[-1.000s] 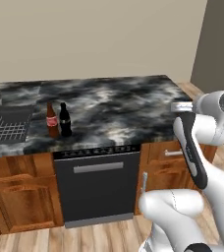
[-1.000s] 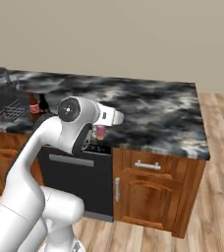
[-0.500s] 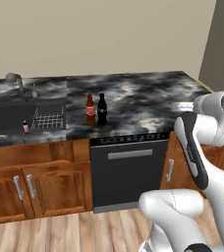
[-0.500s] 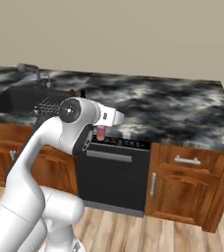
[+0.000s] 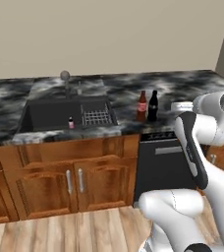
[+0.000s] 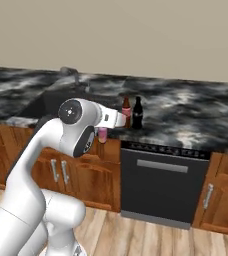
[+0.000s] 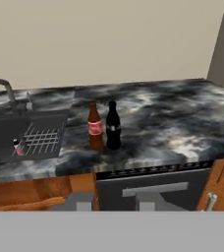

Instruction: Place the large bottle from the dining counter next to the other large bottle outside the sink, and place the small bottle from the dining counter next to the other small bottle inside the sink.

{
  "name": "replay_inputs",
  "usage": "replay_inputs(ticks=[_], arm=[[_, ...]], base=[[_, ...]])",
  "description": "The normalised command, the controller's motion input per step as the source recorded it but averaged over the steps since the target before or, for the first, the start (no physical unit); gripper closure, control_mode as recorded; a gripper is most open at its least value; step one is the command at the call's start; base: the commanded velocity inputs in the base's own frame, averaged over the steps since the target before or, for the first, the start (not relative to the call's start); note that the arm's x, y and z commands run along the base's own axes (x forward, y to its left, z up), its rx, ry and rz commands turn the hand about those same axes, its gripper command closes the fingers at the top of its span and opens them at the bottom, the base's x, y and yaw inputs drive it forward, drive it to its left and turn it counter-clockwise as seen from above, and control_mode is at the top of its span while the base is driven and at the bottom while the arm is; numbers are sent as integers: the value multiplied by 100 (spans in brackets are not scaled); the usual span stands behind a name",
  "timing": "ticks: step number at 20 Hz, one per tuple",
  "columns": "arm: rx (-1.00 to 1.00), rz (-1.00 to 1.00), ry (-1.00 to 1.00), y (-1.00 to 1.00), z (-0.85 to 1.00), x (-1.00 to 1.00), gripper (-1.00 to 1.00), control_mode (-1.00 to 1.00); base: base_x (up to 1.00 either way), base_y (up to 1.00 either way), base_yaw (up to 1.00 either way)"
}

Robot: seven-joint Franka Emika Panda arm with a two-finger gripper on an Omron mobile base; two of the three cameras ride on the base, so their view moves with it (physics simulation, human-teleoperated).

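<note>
The large black bottle (image 5: 153, 105) stands upright on the counter right next to the brown red-labelled bottle (image 5: 142, 106), just right of the sink (image 5: 40, 115); both also show as the black bottle (image 7: 113, 125) and the brown bottle (image 7: 95, 127). A tiny pink bottle (image 5: 70, 123) stands inside the basin beside the metal rack (image 5: 96, 117). My gripper (image 6: 103, 131) hangs in front of the counter edge, shut on the small pinkish bottle (image 6: 102, 136). The dining counter is out of view.
A grey faucet (image 5: 65, 78) rises behind the sink. A black dishwasher (image 6: 161, 182) sits under the counter below the two big bottles, with wooden cabinet doors (image 5: 60, 182) to its left. The marbled counter (image 7: 173, 118) stretches bare to the right.
The base has driven left along the counter, so the sink has slid toward the middle of both base views. The gripper keeps its hold on the small bottle.
</note>
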Motion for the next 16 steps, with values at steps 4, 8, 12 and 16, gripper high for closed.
replay_inputs(ticks=[4,8,12,16], arm=[[0,0,0,0,0,0,100,100],[0,0,0,0,0,0,100,100],[0,0,0,0,0,0,100,100],[0,0,0,0,0,0,100,100]], base=[[-1,100,0],[-1,100,0],[0,100,0],[-1,100,1]])
